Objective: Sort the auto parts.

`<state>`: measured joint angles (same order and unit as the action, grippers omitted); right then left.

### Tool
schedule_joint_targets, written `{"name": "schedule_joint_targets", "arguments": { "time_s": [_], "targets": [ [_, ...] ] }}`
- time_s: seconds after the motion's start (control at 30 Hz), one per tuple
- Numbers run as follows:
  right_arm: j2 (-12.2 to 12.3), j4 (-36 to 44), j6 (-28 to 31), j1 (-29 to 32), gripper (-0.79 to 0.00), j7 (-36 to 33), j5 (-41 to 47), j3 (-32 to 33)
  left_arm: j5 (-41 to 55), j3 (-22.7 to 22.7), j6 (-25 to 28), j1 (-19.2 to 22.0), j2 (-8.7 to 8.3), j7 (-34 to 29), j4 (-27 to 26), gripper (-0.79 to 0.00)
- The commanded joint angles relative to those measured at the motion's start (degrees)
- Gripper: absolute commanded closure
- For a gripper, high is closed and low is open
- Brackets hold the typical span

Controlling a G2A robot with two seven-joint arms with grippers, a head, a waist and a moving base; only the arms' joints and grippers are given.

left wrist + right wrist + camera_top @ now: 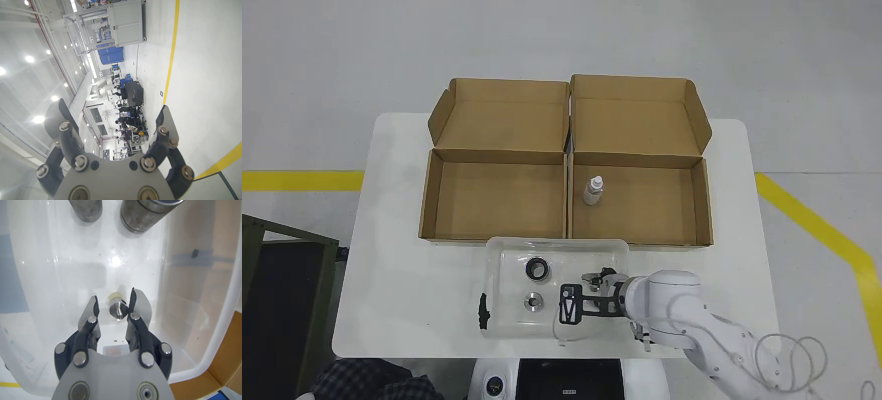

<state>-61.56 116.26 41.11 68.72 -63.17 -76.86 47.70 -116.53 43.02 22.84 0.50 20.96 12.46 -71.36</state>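
Straddling small metal part point(116, 310) in clear bin point(34, 266), R tool point(113, 295) spread apart; L tool point(113, 106) apart too.

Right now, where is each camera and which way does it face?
Top view: above the arms, looking down at table, cardboard boxes and clear bin; right arm shows.
Left wrist view: on that wrist, facing a hall; open left gripper shows.
Right wrist view: on that wrist, facing into the bin; open right gripper flanks a metal part.
Shared: top and right wrist views show the bin.
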Motion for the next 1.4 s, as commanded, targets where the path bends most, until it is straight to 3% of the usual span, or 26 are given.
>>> {"name": "schedule_joint_targets", "arguments": {
  "time_s": [0.0, 0.23, 0.6, 1.37],
  "targets": [
    [0.0, -0.1, -0.1, -0.2, -0.219, -0.1, -0.1, -0.2, 0.0, 0.0, 0.0, 0.0, 0.00, 0.0, 0.0, -0.785],
    [-0.1, -0.3, -0.4, -0.9, 0.000, -0.2, -0.3, -0.9, 0.0, 0.0, 0.0, 0.0, 0.00, 0.0, 0.0, -0.785],
    [0.3, 3.2, -1.2, -0.1, 0.000, 4.8, -0.8, 0.9, 0.0, 0.0, 0.0, 0.0, 0.00, 0.0, 0.0, -0.785],
    [2.7, 4.7, -0.5, 7.9, 0.000, 36.1, 7.0, 16.7, 0.0, 0.0, 0.0, 0.0, 0.00, 0.0, 0.0, -0.785]
  ]
}}
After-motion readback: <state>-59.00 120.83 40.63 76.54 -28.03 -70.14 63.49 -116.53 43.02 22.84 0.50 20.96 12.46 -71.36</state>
